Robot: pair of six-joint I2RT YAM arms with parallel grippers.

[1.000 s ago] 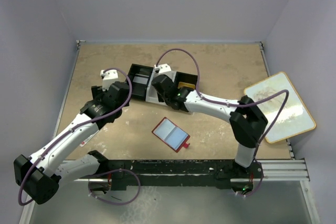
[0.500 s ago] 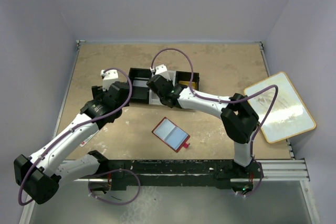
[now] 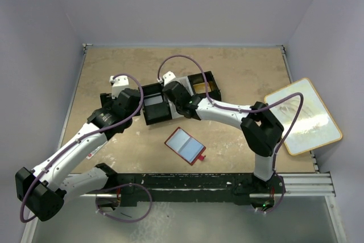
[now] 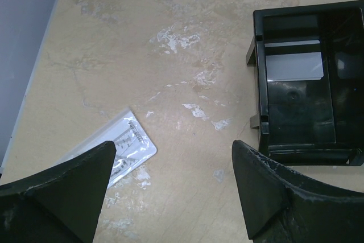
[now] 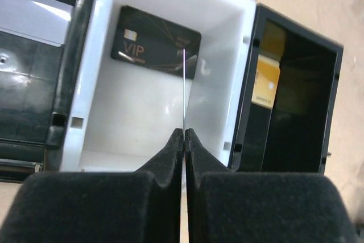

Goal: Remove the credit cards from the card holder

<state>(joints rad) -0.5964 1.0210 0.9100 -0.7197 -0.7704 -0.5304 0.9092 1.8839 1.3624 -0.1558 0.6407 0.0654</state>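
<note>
Right fingers (image 5: 170,160) pinch a thin credit card (image 5: 184,83) edge-on at frame centre, over the tray (image 5: 142,120); left fingers (image 4: 267,192) are spread.

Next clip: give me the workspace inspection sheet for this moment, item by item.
Surface: beige table, scuffed with white marks.
Job's things: red card holder lies open near the arms' bases, untouched; black VIP card flat in the white compartment of the tray; yellow card in the black compartment beside it; pale card in the other black compartment.
Clutter: tray sits skewed; clear packet on the table by the left claw; framed white board at the right edge.
Claws: left claw open above bare table; right claw shut on a thin card, edge-on over the white compartment.
Cables: purple cables loop above both arms.
Surroundings: lavender walls; nothing else seen.
</note>
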